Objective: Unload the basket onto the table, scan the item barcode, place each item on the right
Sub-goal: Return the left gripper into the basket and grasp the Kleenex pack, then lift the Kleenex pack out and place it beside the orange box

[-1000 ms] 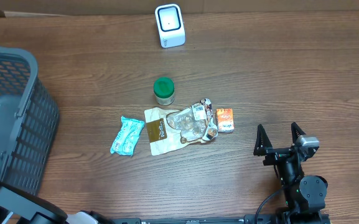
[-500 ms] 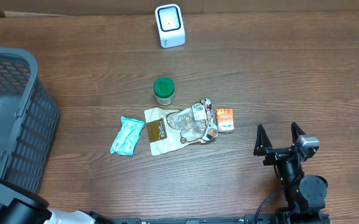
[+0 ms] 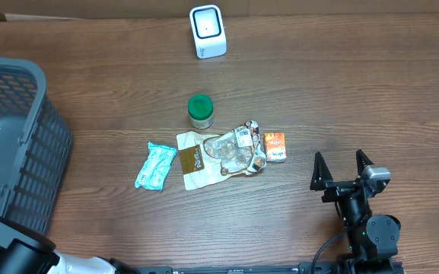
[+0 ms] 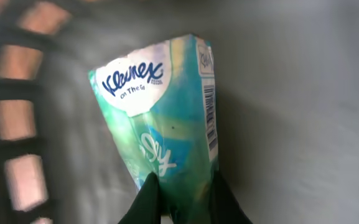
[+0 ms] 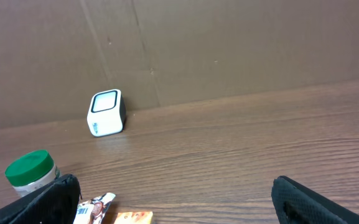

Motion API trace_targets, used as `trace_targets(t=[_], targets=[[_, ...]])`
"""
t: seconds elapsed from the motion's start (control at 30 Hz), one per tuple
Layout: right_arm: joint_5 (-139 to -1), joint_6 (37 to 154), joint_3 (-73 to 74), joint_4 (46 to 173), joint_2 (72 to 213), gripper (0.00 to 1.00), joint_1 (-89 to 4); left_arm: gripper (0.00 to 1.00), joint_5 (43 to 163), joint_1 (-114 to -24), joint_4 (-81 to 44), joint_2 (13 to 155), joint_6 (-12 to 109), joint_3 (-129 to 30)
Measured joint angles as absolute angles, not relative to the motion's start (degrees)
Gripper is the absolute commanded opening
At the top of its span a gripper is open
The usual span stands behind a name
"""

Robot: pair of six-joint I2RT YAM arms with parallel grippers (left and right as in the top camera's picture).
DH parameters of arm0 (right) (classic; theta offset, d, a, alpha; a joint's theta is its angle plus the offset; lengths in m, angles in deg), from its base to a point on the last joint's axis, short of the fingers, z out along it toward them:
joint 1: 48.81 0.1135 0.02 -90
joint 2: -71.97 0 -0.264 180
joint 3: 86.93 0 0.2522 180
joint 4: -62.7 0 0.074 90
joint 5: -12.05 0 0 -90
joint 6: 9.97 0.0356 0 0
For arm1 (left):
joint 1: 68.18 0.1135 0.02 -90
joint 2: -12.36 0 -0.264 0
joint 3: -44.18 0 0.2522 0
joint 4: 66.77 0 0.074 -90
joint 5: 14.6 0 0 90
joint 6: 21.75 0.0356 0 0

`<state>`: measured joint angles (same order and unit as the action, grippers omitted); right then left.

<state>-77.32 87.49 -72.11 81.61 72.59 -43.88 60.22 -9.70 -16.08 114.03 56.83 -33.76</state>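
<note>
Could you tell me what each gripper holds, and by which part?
Left gripper pinches the Kleenex tissue pack by its lower end; right gripper holds nothing.

The desk (image 3: pixel 356 91) is brown grained wood, smooth with a dull sheen. The basket (image 3: pixel 48 160) is matt grey plastic lattice. The tissue pack (image 4: pixel 160 118) is glossy, wrinkled plastic film. The scanner (image 3: pixel 208 30) is smooth white plastic.

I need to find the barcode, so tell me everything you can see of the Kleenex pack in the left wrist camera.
The Kleenex pack is a soft plastic-wrapped packet in teal and green, with a white label reading Kleenex On The Go. A barcode runs along its right edge, facing the camera. The left end effector pinches its near end, inside the grey basket.
</note>
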Motion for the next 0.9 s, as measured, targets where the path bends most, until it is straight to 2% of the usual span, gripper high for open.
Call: trace_targets(t=[0.27,0.53,0.67,0.8,0.9], targets=[[-77.3,87.5,-72.1,81.6,72.6,1.0,-43.9,0.04,74.4,-18.1,0.6,116.3,53.8,-49.0],[-77.3,87.5,-72.1,81.6,72.6,1.0,-43.9,0.04,85.3,-24.7,9.8,115.6,53.2,-67.8],[-77.3,87.5,-72.1,81.6,72.6,1.0,-43.9,0.04,94.4,-28.9,11.3,111.6,53.2,-73.2],[-77.3,87.5,-72.1,81.6,72.6,1.0,-43.9,0.04,102.1,-37.1,9.1,102.7,53.2,-75.1],[-77.3,87.5,-72.1,81.6,72.6,1.0,-43.9,0.04,100.3,-46.8,10.9,95.8,53.2,-76.2]])
